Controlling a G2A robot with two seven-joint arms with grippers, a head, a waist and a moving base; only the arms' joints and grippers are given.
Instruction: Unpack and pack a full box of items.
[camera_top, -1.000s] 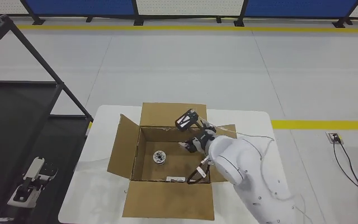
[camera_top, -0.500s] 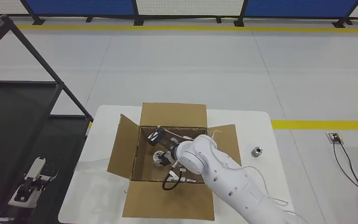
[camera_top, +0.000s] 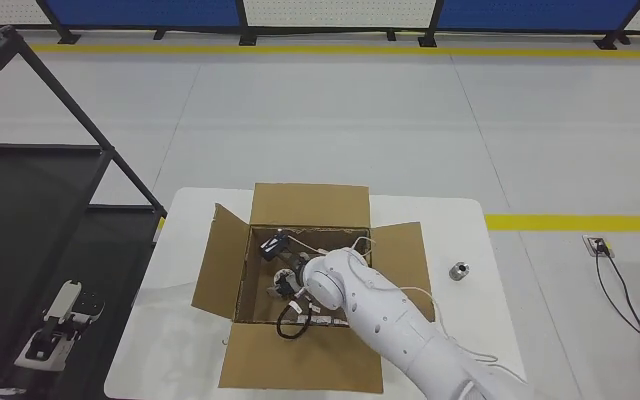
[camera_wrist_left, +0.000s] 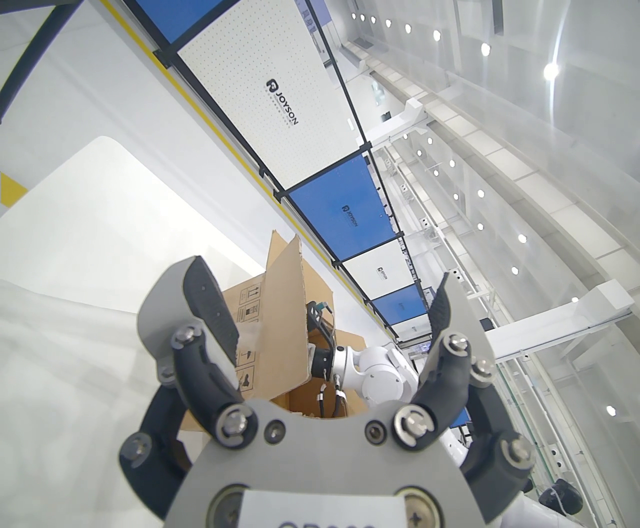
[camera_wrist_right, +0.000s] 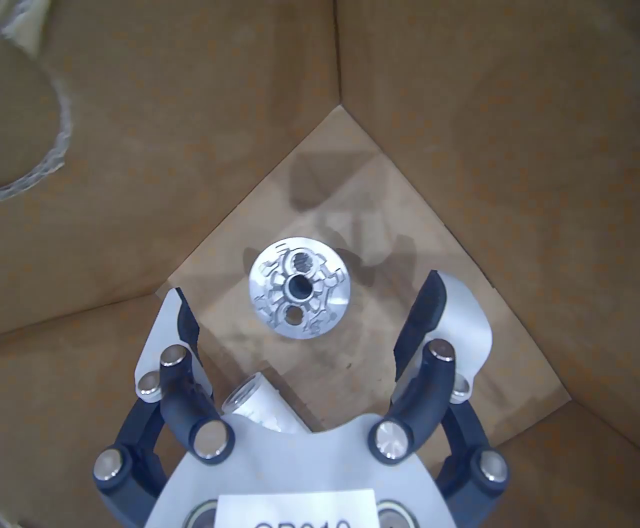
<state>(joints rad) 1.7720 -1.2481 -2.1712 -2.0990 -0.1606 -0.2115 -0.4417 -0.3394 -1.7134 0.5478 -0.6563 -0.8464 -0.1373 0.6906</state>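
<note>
Down inside the open cardboard box (camera_wrist_right: 450, 100), the right gripper (camera_wrist_right: 308, 292) hangs over the floor near a corner, its jaws spread wide and holding nothing. A round metal disc (camera_wrist_right: 299, 295) lies flat on the box floor, face up. It sits between the lines of the two fingers, level with their tips and apart from both pads. A white tube-shaped part (camera_wrist_right: 250, 400) lies on the floor just beside the disc, partly hidden under the gripper's body. Off to the side of the box, the left gripper (camera_wrist_left: 322, 277) points upward, released and empty. On the white table (camera_top: 190, 230), right of the box, stands a small metal piece (camera_top: 459, 270).
</note>
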